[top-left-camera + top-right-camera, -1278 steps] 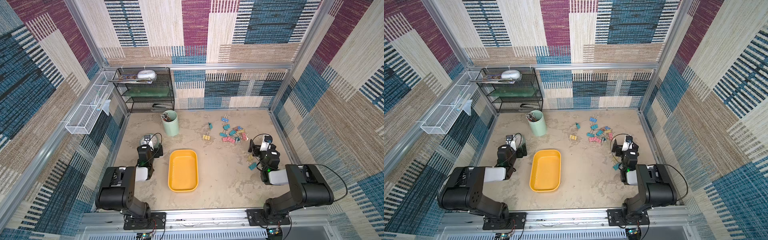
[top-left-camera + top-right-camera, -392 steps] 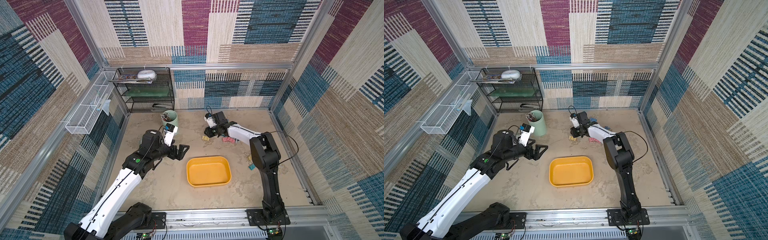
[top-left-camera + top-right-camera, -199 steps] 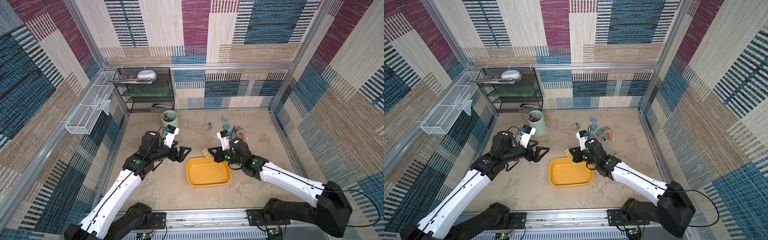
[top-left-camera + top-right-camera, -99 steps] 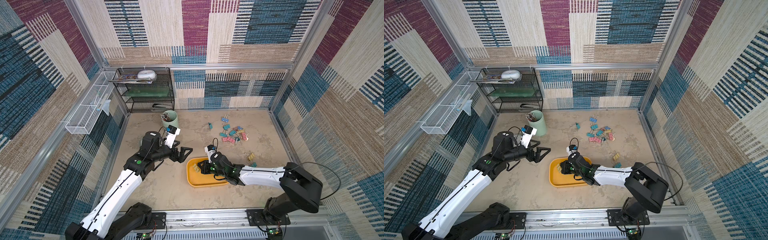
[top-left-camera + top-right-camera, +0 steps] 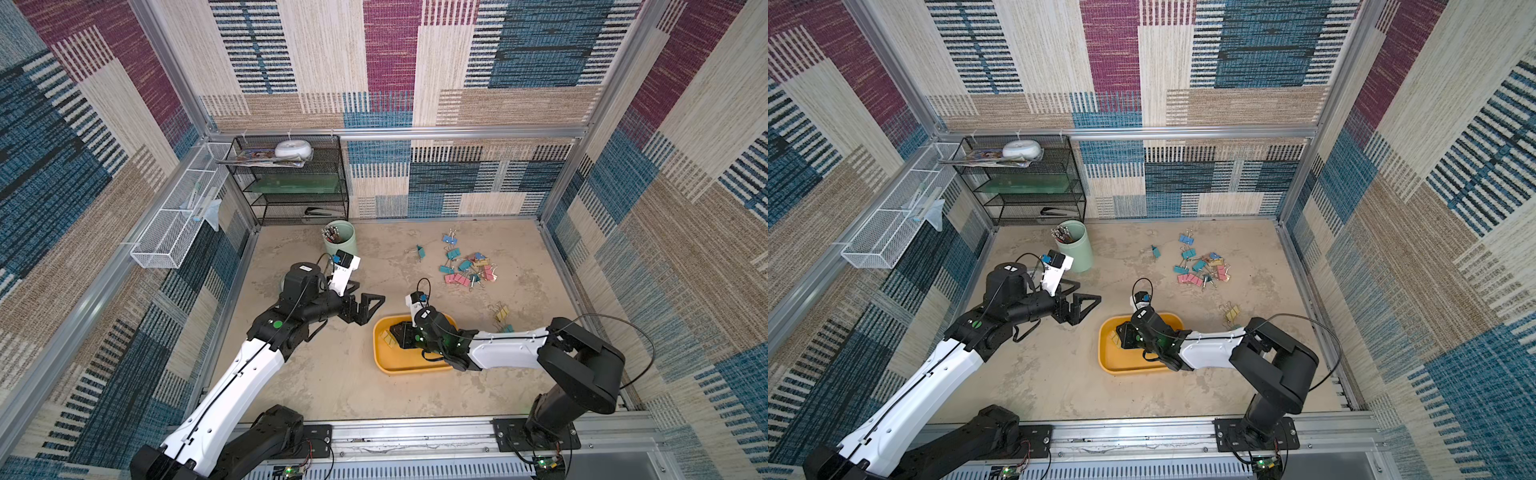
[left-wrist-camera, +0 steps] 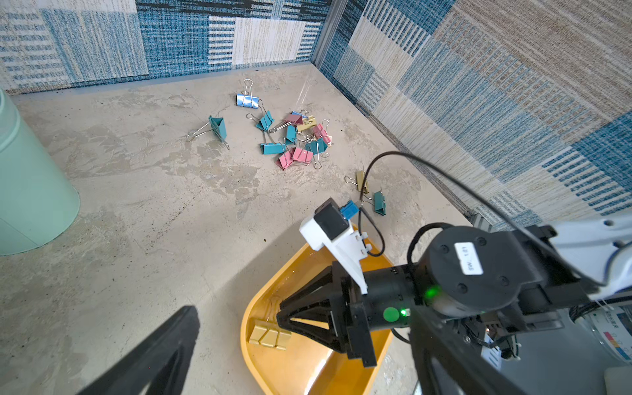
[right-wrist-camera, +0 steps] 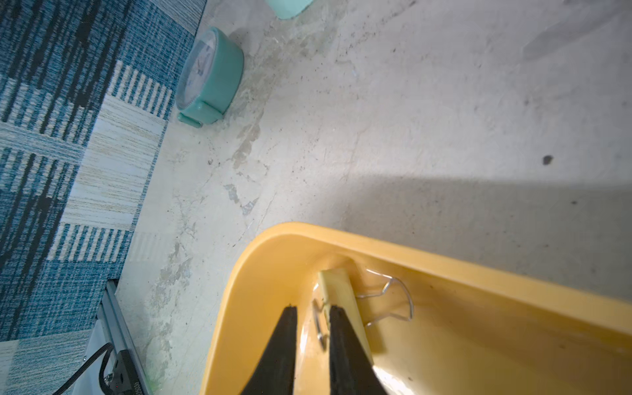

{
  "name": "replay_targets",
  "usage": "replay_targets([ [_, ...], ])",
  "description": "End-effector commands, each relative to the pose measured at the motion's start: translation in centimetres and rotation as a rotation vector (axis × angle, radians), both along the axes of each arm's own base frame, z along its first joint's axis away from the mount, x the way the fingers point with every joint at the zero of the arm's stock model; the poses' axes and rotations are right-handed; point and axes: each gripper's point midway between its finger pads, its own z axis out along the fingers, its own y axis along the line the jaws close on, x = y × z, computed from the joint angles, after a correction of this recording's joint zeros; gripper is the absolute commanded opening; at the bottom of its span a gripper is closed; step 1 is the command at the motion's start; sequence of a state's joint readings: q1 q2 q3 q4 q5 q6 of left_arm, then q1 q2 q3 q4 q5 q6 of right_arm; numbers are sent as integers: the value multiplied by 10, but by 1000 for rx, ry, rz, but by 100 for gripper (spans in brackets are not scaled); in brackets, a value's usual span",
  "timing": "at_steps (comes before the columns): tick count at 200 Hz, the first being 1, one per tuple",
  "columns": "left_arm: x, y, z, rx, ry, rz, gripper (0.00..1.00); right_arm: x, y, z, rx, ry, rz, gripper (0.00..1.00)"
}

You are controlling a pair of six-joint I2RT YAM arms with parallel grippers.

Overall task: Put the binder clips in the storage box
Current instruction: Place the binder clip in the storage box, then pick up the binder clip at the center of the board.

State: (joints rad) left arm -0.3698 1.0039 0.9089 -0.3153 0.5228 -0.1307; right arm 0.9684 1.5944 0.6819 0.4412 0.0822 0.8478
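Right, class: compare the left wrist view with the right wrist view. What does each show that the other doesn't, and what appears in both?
Only the left wrist view shows the loose binder clips, teal, pink, yellow and blue, scattered outside the box. Only the right wrist view shows a teal clock. Both show the storage box, a yellow clip lying inside it, and the right tool reaching into the box next to that clip.

1. Box (image 5: 399, 368): shallow yellow-orange tray with rounded corners; flat on the floor (image 5: 332, 382), lower centre of a top view;
2. Clips (image 5: 467, 270): teal, pink, yellow, blue; scattered upper right of the box; one yellow clip (image 7: 337, 290) lies inside it.
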Motion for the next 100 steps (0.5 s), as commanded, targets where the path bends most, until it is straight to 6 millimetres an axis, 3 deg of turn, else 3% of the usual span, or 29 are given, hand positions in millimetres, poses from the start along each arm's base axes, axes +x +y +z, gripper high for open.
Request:
replay_targets([
  [1, 1, -1, 6, -13, -23, -2, 100, 5, -18, 21, -36, -73, -53, 32],
  [18, 2, 0, 6, -14, -20, 0, 100, 10, -41, 47, -62, -135, -129, 34],
  [32, 2, -1, 5, -16, -16, 0, 100, 14, -74, 70, -103, -179, -251, 35],
  [60, 2, -1, 5, -20, -11, 1, 100, 24, -172, 108, -216, -259, -635, 31],
  [73, 3, -1, 5, -21, -6, 6, 100, 27, -218, 109, -291, -226, -785, 30],
  [86, 3, -1, 5, -25, -1, 8, 100, 28, -262, 92, -372, -130, -920, 31],
  [100, 4, -1, 4, -25, 4, 12, 100, 28, -292, 67, -447, 2, -979, 31],
])
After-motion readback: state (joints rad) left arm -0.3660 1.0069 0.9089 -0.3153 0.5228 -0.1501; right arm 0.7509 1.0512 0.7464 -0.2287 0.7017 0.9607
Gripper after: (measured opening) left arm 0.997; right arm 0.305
